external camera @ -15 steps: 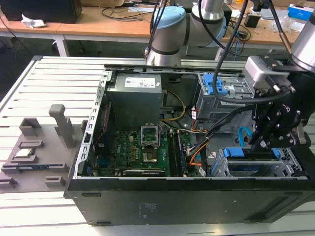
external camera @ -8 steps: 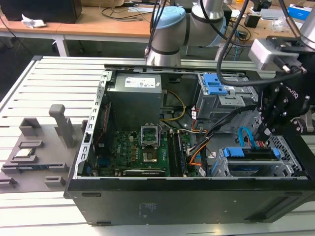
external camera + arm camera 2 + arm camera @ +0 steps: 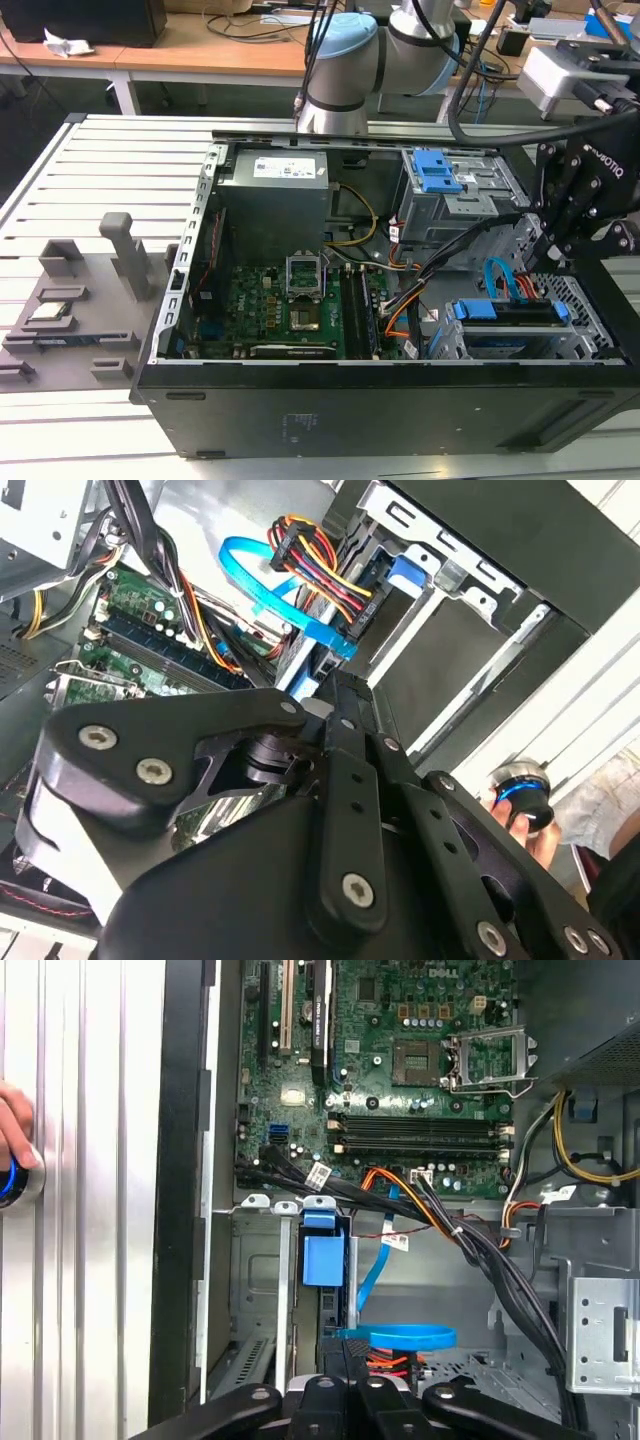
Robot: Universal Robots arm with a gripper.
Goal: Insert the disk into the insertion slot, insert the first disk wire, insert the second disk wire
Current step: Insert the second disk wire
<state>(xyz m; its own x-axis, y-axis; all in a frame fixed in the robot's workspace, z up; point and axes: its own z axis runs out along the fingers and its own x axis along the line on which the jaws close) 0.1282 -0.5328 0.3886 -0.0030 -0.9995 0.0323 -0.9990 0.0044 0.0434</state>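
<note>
The disk (image 3: 508, 312), in its bright blue carrier (image 3: 322, 1250), lies inside the insertion slot (image 3: 585, 300), the low perforated grey cage at the exterior view's right. A red, yellow and black wire bundle (image 3: 312, 562) runs to the disk's back edge. A flat blue wire (image 3: 402, 1337) loops above the disk (image 3: 262, 592). My black gripper (image 3: 543, 262) hangs over the disk's back end. Its fingers (image 3: 338, 702) are pressed together at the end of that blue wire (image 3: 503, 278).
The open computer case holds a green motherboard (image 3: 290, 300), a grey power supply (image 3: 280, 185) and a taller cage with blue latches (image 3: 440, 170). Black cable bundles (image 3: 470, 1245) cross beside the slot. A hand (image 3: 12, 1130) holds a blue-ringed button outside the case. Grey fixtures (image 3: 70, 300) stand on the table.
</note>
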